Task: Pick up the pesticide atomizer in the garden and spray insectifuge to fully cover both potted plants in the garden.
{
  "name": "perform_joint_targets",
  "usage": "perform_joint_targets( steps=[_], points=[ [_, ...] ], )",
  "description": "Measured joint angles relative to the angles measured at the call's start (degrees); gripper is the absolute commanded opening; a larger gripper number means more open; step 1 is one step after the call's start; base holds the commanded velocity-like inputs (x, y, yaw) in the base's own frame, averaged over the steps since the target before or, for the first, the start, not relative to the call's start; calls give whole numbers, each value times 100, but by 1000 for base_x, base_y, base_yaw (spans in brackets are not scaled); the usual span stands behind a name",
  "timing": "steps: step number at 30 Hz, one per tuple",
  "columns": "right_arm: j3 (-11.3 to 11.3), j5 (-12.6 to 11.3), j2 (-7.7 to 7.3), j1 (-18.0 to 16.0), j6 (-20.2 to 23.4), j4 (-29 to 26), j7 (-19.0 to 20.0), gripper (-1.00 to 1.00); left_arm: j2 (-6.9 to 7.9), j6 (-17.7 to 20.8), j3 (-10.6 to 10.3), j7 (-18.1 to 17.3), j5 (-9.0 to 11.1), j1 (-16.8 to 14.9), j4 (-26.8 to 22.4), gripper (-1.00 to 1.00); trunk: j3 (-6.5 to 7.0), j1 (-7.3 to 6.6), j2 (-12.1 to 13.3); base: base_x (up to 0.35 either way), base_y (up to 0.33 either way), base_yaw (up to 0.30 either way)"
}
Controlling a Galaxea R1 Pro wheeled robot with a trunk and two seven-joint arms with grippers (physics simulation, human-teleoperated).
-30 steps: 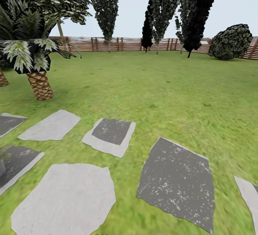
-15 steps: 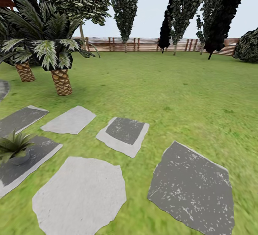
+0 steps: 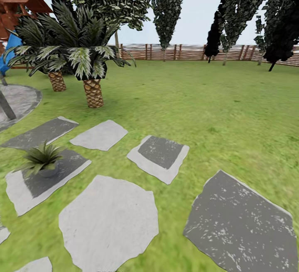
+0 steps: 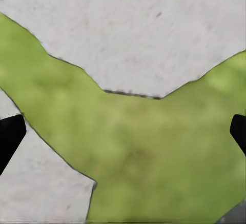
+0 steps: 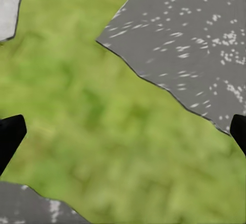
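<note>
1. Step in hand, as I judge it: on the way, searching the garden for the atomizer. No sprayer to be made out in these frames; neither plant is covered yet.
2. Left pincer: tips at the far edges of its wrist view, spread wide, nothing between. Below it, lawn and a pale slab.
3. Right pincer: also wide and empty, above grass with a dark speckled slab just beyond the tips.
4. To do it well: keep both pincers wide and clear of the ground, turn slowly, scan toward the patio and slabs before committing to any reach.
5. Plant: well ahead of the left pincer and out to its side, far from the right one. It stands on a grey slab.
6. Looks: low rosette of narrow pointed green leaves, small grey pot, upright. It's too small to tell speckles, and could be the agave rather than a task plant.
7. Behind: palms, fence.
</note>
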Motion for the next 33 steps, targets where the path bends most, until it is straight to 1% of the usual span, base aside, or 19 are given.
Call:
perform_joint_targets(
  steps=[8,33],
  points=[
    [2,0,0,0,0,0,0,100,-7,0,0,0,-8,-1,0,100,26,0,0,0,0,267],
    [2,4,0,0,0,13,16,100,-9,0,0,-1,-16,-7,0,100,179,0,0,0,0,216]
  ],
)
